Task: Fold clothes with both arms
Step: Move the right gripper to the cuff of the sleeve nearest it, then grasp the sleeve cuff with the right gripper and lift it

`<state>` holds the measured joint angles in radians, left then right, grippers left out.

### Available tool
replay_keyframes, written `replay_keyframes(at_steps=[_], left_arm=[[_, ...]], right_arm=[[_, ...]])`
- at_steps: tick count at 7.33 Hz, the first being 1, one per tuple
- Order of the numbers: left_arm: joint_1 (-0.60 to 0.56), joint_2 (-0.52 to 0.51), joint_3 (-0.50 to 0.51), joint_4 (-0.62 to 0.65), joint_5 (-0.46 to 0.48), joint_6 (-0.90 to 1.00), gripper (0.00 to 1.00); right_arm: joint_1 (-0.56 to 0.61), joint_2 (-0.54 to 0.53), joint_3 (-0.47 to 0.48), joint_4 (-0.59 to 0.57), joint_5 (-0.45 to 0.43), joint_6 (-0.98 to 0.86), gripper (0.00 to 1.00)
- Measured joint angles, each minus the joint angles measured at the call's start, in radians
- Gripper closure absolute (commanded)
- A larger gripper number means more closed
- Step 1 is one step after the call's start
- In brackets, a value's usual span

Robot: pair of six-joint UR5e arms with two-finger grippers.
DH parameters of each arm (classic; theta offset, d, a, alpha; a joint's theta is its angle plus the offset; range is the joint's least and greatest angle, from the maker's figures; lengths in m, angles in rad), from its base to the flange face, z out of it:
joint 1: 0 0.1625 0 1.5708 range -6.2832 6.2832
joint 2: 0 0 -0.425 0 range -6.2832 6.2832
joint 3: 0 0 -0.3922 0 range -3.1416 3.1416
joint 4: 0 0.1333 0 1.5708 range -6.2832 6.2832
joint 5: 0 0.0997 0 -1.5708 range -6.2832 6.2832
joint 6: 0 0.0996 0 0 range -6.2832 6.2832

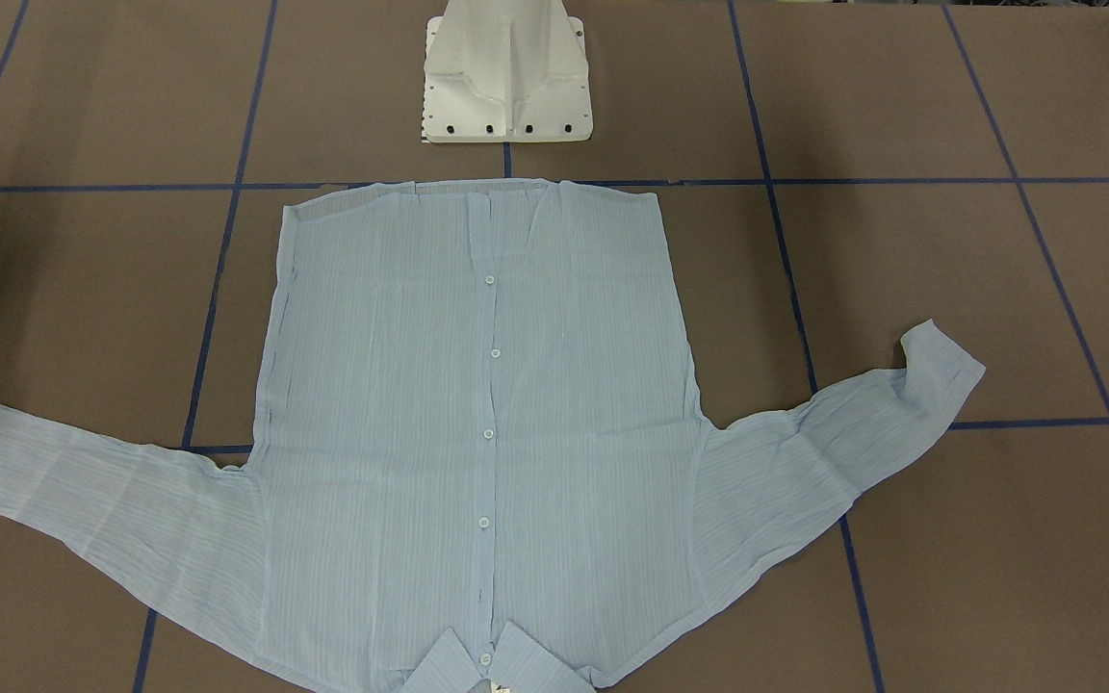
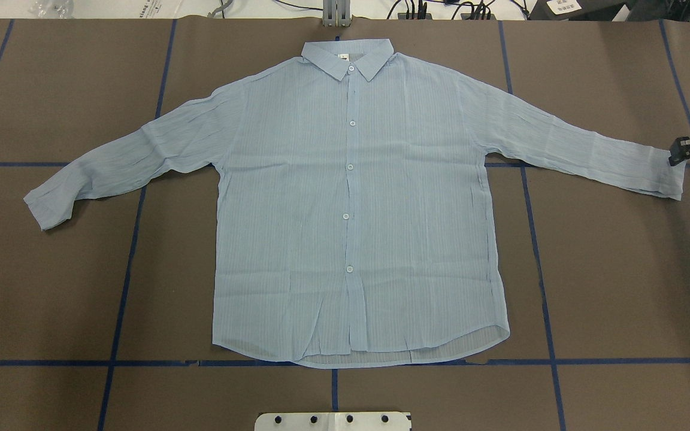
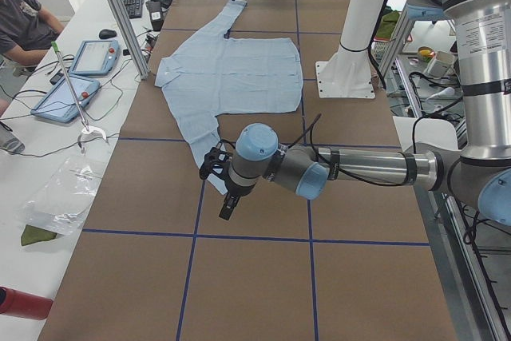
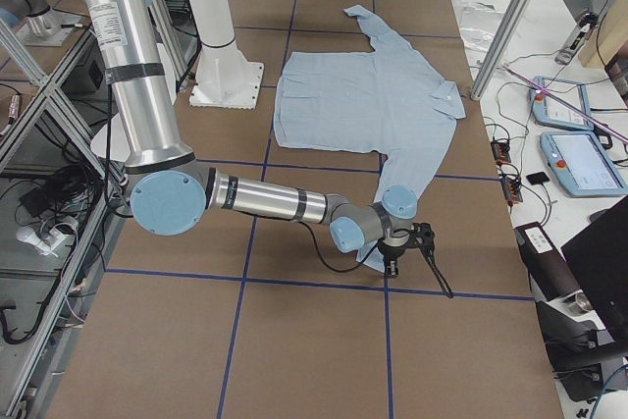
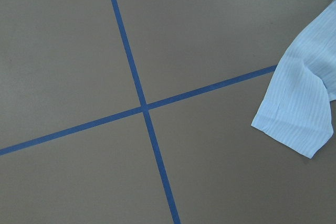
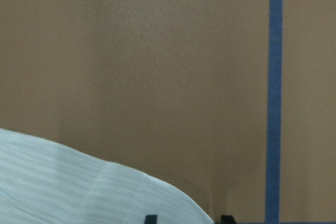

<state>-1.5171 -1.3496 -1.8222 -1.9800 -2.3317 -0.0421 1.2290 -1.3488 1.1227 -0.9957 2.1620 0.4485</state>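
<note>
Right pincer (image 2: 674, 160) spread at cuff (image 2: 663, 178); left pincer (image 3: 227, 209) unclear; shirt (image 2: 351, 197) collar (image 2: 348, 57) away from pedestal (image 2: 333, 421).

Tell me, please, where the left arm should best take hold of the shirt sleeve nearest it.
Pinch the cuff at its open end, coming down from above on the outer side. The sleeve lies flat and spread away from the shirt body, so the cuff edge is probably free to lift.

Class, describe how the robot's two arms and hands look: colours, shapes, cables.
The left arm and right arm are silver-grey tubes with light-blue joint caps and black bands. A black cable loops beside each forearm. The left hand and right hand are black, with slim fingers.
</note>
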Motion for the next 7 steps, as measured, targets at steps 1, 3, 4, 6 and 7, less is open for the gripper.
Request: replay_keyframes(at_steps=[1, 3, 4, 6, 7], left_arm=[[0.000, 0.000, 0.000, 0.000, 0.000, 0.000, 0.00], [0.000, 0.000, 0.000, 0.000, 0.000, 0.001, 0.00], [0.000, 0.000, -0.001, 0.000, 0.000, 0.001, 0.00], [0.000, 0.000, -0.002, 0.000, 0.000, 0.001, 0.00], [0.000, 0.000, -0.003, 0.000, 0.000, 0.001, 0.00]], right_arm=[[-0.001, 0.003, -0.004, 0.001, -0.001, 0.000, 0.63], [-0.001, 0.004, -0.006, 0.002, -0.011, -0.001, 0.70], [-0.001, 0.004, -0.006, 0.002, -0.017, -0.001, 0.85], [-0.001, 0.005, -0.004, 0.003, -0.021, -0.001, 1.00], [-0.001, 0.005, -0.002, 0.002, -0.021, -0.001, 1.00]])
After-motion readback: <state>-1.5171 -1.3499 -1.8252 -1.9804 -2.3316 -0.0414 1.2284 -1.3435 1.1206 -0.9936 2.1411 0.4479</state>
